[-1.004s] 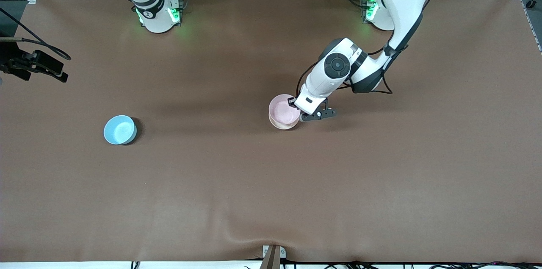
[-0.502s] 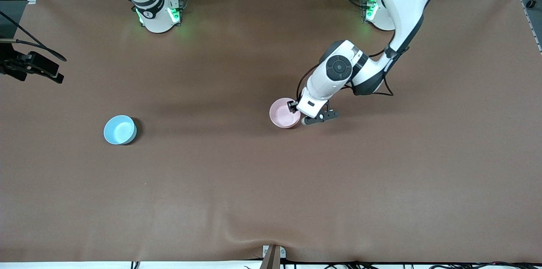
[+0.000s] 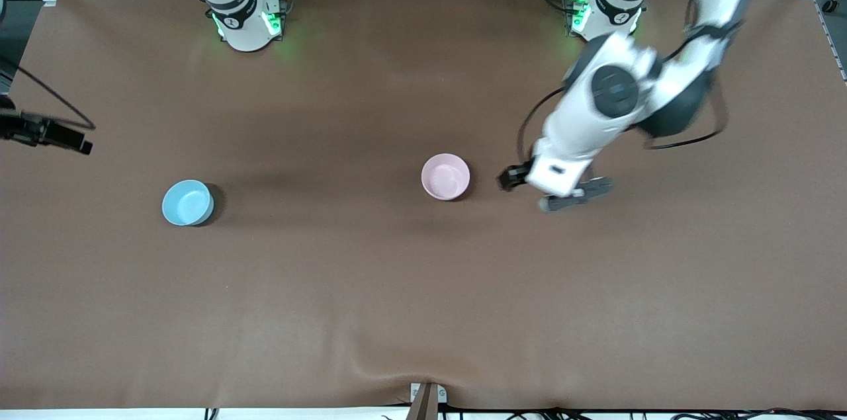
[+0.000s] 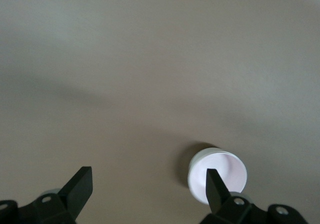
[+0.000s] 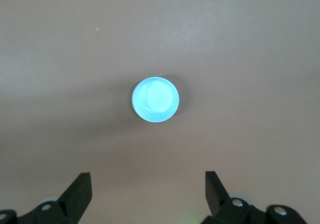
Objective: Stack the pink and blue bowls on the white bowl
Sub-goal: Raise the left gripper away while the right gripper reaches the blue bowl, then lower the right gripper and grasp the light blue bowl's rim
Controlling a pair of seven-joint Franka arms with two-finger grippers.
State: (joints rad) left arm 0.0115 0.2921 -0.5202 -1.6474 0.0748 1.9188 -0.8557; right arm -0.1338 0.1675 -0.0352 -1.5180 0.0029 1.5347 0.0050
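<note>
Here the pink bowl (image 3: 445, 176) sits nested on the white bowl (image 4: 196, 170) mid-table; the left gripper (image 3: 554, 190), jaws wide and empty, hangs beside it. Next, seemingly: the wide-open right gripper (image 5: 145, 191) takes the blue bowl (image 3: 188, 202).

Bare desk (image 3: 423, 301) surrounds the pink bowl (image 3: 445, 176) and blue bowl (image 3: 187, 202), which sit well apart. Only the left gripper (image 3: 554, 190) hangs near the pink bowl.
</note>
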